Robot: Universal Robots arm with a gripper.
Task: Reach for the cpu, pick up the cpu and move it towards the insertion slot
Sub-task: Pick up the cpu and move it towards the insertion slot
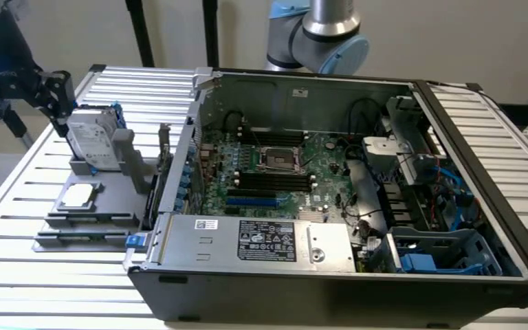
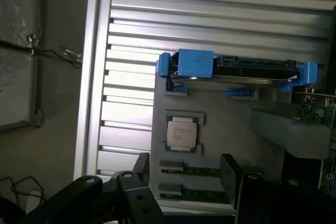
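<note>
The cpu [image 1: 79, 194], a small square chip with a silver top, lies flat in a grey holder [image 1: 108, 227] on the slatted table, at the exterior view's left of the open computer case. My gripper [image 1: 60, 113] hangs above the far end of that holder, beside the hard drive [image 1: 94, 141] and well clear of the cpu. In the wrist view the cpu [image 2: 181, 133] lies ahead of my open gripper [image 2: 181, 195], whose dark fingers [image 2: 233, 179] stand wide apart with nothing between them. The insertion slot [image 1: 280, 159] sits on the motherboard inside the case.
The hard drive [image 2: 236, 69] with blue rails stands on edge in the holder beyond the cpu. Memory sticks [image 2: 194, 171] lie in slots just short of it. The case wall [image 1: 177, 172] rises between the holder and the motherboard. The slatted table [image 1: 25, 199] edge runs close by.
</note>
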